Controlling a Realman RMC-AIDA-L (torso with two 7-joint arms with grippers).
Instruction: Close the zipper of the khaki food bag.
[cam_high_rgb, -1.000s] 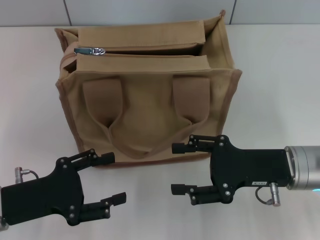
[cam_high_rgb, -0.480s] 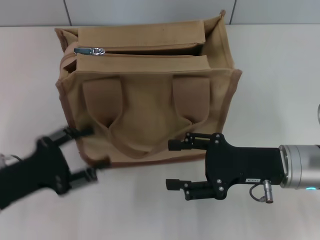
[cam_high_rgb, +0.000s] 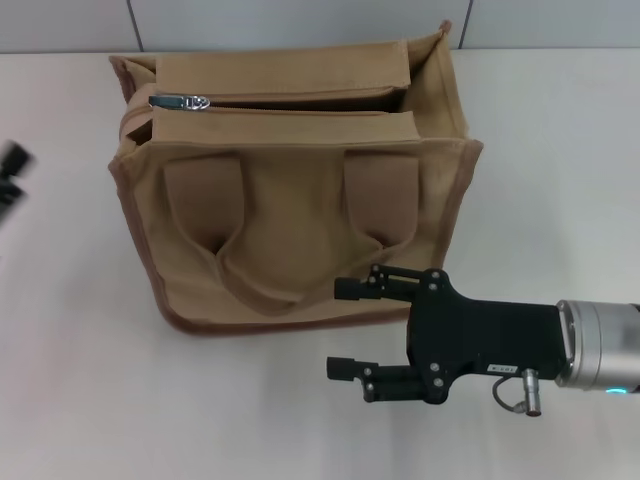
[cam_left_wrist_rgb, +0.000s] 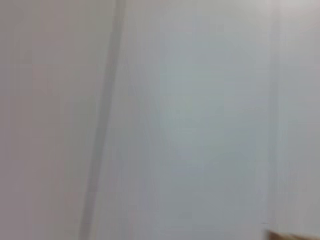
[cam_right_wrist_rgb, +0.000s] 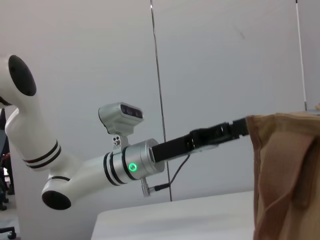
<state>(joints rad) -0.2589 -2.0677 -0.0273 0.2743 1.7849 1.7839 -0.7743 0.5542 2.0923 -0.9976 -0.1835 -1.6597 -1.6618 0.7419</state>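
The khaki food bag (cam_high_rgb: 300, 210) stands in the middle of the table in the head view, handle straps lying down its front. Its zipper (cam_high_rgb: 300, 98) runs between the two top flaps and gapes open, with the silver slider (cam_high_rgb: 180, 101) at the left end. My right gripper (cam_high_rgb: 337, 328) is open and empty, just in front of the bag's lower right edge. My left gripper (cam_high_rgb: 8, 175) is a blur at the far left edge, level with the bag's top; its fingers look apart. The right wrist view shows the bag's side (cam_right_wrist_rgb: 285, 170) and the left gripper (cam_right_wrist_rgb: 220, 134) near it.
The bag stands on a pale table (cam_high_rgb: 100, 400) with a grey panelled wall (cam_high_rgb: 300, 20) behind it. The left wrist view shows only blurred wall (cam_left_wrist_rgb: 160, 120) and a bit of the bag. My left arm (cam_right_wrist_rgb: 135, 165) stretches across the right wrist view.
My left gripper has swung fast from the front left of the table up to the far left edge beside the bag's top. My right gripper has crept slightly left.
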